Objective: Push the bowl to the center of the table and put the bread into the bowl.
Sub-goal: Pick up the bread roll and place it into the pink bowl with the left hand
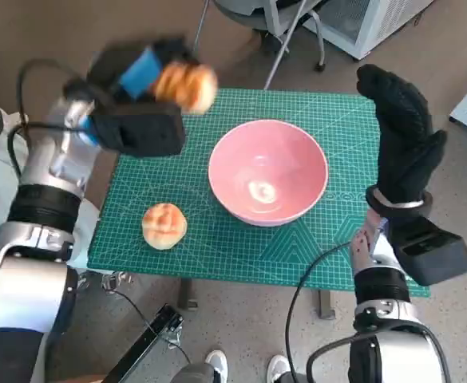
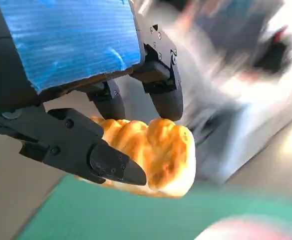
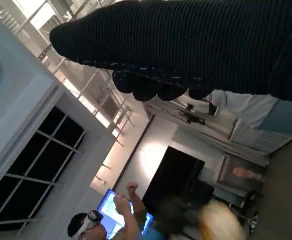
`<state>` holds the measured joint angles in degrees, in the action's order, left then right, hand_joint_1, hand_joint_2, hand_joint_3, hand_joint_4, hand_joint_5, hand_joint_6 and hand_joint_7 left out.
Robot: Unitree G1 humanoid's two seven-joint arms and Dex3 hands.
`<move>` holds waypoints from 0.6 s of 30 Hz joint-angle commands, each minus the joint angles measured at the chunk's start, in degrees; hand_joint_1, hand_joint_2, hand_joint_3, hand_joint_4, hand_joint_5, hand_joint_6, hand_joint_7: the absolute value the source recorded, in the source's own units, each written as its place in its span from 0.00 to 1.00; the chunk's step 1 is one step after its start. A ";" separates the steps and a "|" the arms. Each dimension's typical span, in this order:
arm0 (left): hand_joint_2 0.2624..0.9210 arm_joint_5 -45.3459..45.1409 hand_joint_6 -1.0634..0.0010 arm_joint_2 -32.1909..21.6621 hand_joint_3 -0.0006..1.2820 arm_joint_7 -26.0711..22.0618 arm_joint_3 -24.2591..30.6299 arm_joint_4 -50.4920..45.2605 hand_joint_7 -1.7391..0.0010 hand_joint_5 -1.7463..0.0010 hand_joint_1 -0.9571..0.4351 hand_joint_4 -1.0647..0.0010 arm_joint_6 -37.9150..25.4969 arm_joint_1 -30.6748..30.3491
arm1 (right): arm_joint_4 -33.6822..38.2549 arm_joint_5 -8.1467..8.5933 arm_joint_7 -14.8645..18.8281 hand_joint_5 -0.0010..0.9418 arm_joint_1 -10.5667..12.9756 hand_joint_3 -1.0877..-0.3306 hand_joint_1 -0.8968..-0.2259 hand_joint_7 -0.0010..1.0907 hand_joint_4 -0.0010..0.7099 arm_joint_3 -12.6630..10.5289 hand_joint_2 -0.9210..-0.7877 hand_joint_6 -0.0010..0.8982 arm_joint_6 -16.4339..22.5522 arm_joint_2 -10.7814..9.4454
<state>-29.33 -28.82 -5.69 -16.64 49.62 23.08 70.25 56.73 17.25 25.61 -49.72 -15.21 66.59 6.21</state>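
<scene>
A pink bowl (image 1: pixel 268 171) stands near the middle of the green cutting mat (image 1: pixel 217 247). My left hand (image 1: pixel 149 68) is raised above the mat's far left corner and holds a golden bread roll (image 1: pixel 187 85), blurred by motion. In the left wrist view the roll (image 2: pixel 155 155) sits between the black fingers (image 2: pixel 116 167). A second bread roll (image 1: pixel 164 225) lies on the mat, left of the bowl near the front edge. My right hand (image 1: pixel 401 136) is lifted at the bowl's right with its gloved fingers stretched upward and nothing in it.
A chair's metal legs (image 1: pixel 293 40) and a white cabinet (image 1: pixel 377 20) stand beyond the table. A person's shoes (image 1: pixel 241 367) show at the near edge. In the right wrist view a person (image 3: pixel 111 217) with raised hands sits by a screen.
</scene>
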 commanded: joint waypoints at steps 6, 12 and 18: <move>1.00 -0.41 0.41 5.30 0.04 -3.24 -3.05 -1.63 0.32 0.37 0.69 0.32 3.38 -0.31 | -0.76 1.39 1.53 0.00 2.12 0.51 0.53 0.70 0.52 0.42 0.00 0.07 -1.21 -0.83; 1.00 -1.33 0.40 9.47 0.04 -2.39 -5.40 5.40 0.34 0.34 0.69 0.33 5.64 0.29 | -1.21 1.47 1.80 0.00 2.67 0.51 0.54 0.70 0.52 0.49 0.00 0.07 -1.14 -0.92; 1.00 -4.00 0.41 12.66 0.05 -1.48 -8.27 11.31 0.35 0.32 0.69 0.35 4.73 0.63 | -2.38 1.57 1.85 0.00 3.58 0.50 0.54 0.70 0.52 0.56 0.00 0.07 -1.67 -0.69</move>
<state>-32.10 -16.95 -8.06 -24.04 58.50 28.23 70.18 54.70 18.29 27.03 -47.87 -14.81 65.74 5.81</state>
